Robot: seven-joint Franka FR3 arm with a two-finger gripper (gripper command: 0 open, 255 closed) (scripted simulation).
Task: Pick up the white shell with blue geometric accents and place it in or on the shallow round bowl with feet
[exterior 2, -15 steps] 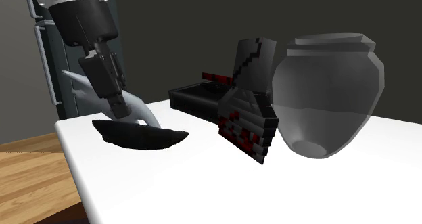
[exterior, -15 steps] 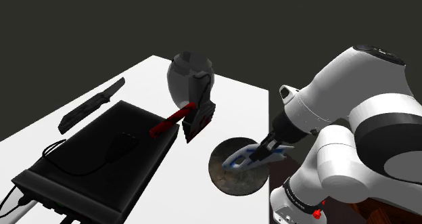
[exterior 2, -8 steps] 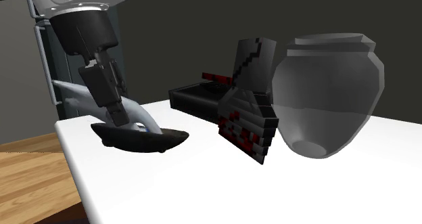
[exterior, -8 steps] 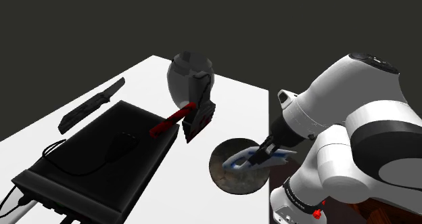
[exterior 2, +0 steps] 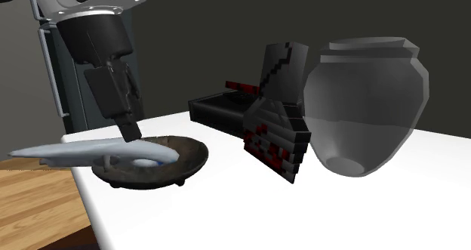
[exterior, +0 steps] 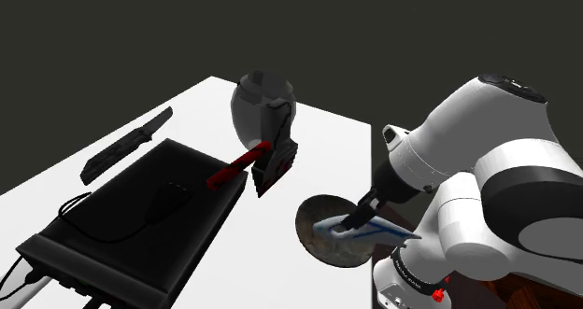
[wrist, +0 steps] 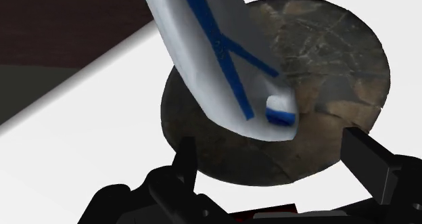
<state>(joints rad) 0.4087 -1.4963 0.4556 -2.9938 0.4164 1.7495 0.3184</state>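
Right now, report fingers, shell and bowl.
Fingers open, clasping nothing. Shell lies across bowl, one end jutting past rim. Nothing in the way.

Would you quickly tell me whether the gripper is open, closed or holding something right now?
Gripper: open, its fingers apart and clear of the shell, which lies on the bowl.

Lighting, as I log it: table (exterior: 318, 148) flat bright white, evenly lit edge to edge; surround dim grey. Black case (exterior: 140, 214) swallows detail. Jar (exterior 2: 370, 105) carries soft grey shading. Wrist view: bowl (wrist: 324, 74) evenly lit, mottled brown.
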